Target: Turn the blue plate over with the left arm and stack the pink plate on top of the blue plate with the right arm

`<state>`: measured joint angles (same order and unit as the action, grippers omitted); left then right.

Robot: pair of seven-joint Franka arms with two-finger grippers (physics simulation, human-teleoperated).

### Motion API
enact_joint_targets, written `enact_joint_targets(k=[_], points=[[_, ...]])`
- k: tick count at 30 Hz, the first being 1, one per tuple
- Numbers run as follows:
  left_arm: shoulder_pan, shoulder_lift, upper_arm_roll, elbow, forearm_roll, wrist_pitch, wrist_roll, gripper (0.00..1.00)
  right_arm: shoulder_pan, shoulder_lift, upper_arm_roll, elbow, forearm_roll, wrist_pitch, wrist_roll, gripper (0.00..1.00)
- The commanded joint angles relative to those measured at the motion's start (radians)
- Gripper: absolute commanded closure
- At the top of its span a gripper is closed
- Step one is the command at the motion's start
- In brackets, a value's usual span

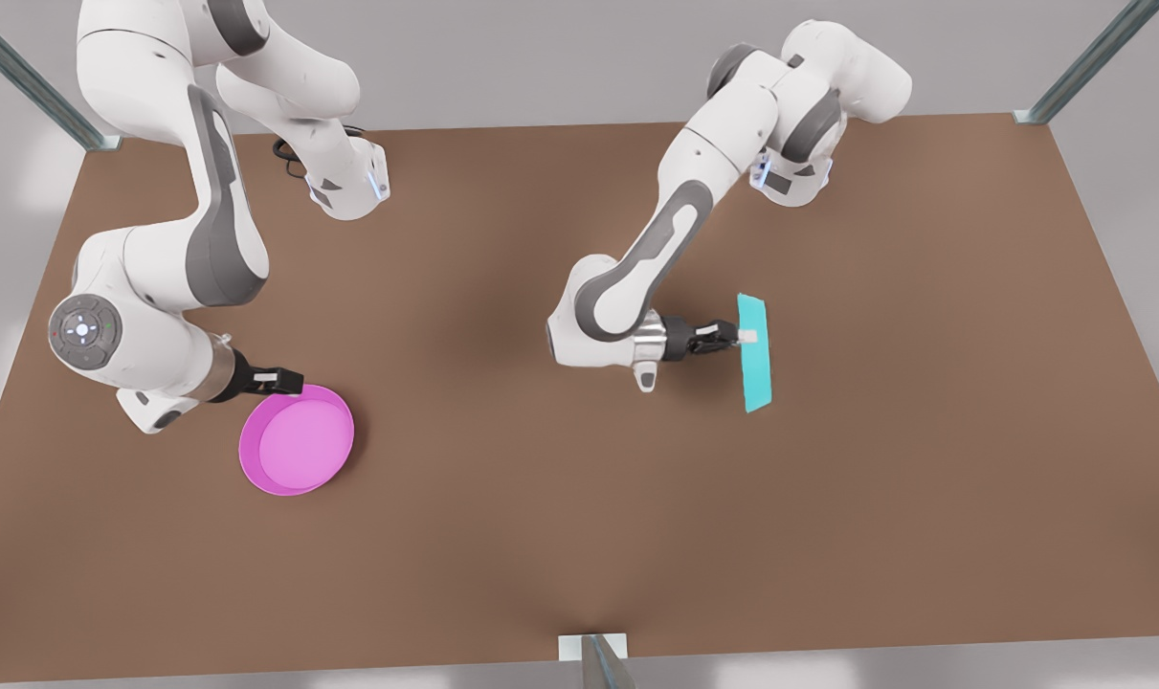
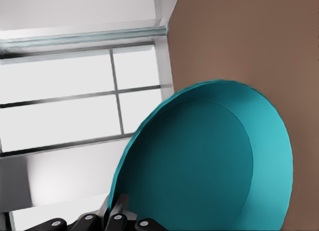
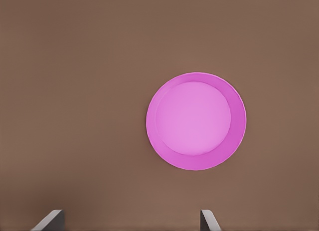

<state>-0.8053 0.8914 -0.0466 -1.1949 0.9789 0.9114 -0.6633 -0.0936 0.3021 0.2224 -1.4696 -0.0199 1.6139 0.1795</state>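
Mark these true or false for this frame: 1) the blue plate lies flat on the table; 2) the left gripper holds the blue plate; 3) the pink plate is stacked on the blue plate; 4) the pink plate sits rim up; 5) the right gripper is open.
1) False. The blue plate is held on edge, seen nearly edge-on in the front view.
2) True. The left gripper is shut on its rim.
3) False. The pink plate lies alone on the table, far from the blue plate.
4) True. Its paler inside faces up.
5) True. The right gripper has its fingers spread, above the pink plate and not gripping it.
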Motion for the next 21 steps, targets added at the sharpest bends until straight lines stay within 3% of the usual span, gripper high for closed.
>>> enact_joint_targets(k=[1,21], points=[[-0.001,0.001,0.001,0.0,0.009,0.0,-0.002,0.79,0.0,0.0,0.0,0.0,0.0,0.0,0.0,0.0],[-0.255,0.189,-0.001,0.003,0.162,-0.103,-0.199,0.79,0.003,0.011,0.0,0.0,0.0,0.001,0.0,0.0]])
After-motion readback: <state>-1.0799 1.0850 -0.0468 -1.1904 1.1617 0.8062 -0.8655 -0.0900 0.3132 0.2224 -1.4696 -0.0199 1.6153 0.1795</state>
